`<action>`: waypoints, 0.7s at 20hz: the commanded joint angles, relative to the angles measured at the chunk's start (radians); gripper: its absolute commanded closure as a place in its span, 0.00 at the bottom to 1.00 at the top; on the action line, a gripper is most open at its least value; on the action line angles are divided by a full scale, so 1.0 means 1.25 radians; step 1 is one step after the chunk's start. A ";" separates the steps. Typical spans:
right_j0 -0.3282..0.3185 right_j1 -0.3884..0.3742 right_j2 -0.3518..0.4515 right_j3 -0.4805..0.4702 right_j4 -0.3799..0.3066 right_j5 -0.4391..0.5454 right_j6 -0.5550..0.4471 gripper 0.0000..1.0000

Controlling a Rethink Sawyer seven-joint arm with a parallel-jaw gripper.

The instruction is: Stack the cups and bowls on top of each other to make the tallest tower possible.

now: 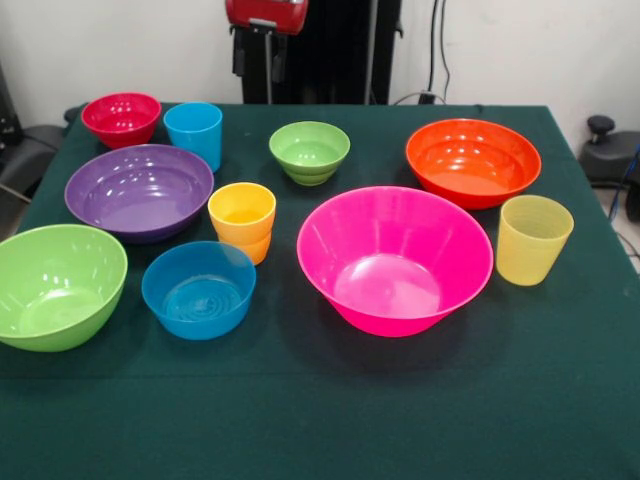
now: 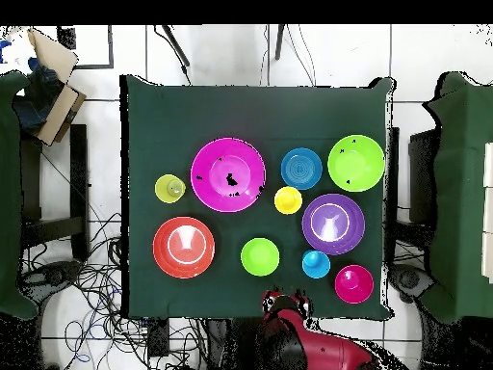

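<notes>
All the cups and bowls stand upright and apart on the green table (image 1: 330, 400), none on another. The big pink bowl (image 1: 394, 258) (image 2: 227, 174) sits mid-table, with the ribbed pale yellow cup (image 1: 533, 238) and the orange bowl (image 1: 472, 161) to its right. The small green bowl (image 1: 309, 152) is behind it. Left of it are the orange-yellow cup (image 1: 242, 220), mid blue bowl (image 1: 198, 288), lime bowl (image 1: 55, 285), purple bowl (image 1: 139, 190), sky blue cup (image 1: 194, 132) and red bowl (image 1: 121, 117). My gripper (image 1: 262, 55) (image 2: 286, 306) hangs over the table, just inside its far edge, holding nothing.
The table's near strip in the front view holds nothing. Black equipment (image 1: 610, 150) stands off the right edge. Cables (image 2: 96, 279) lie on the floor, and a cardboard box (image 2: 53, 82) sits beside the table in the overhead view.
</notes>
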 commanded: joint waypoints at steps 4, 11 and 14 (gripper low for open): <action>0.009 0.034 0.075 -0.094 0.008 0.035 0.095 0.00; 0.003 0.035 0.110 -0.103 0.038 0.070 0.110 0.00; 0.004 0.035 0.108 -0.100 0.038 0.064 0.115 0.00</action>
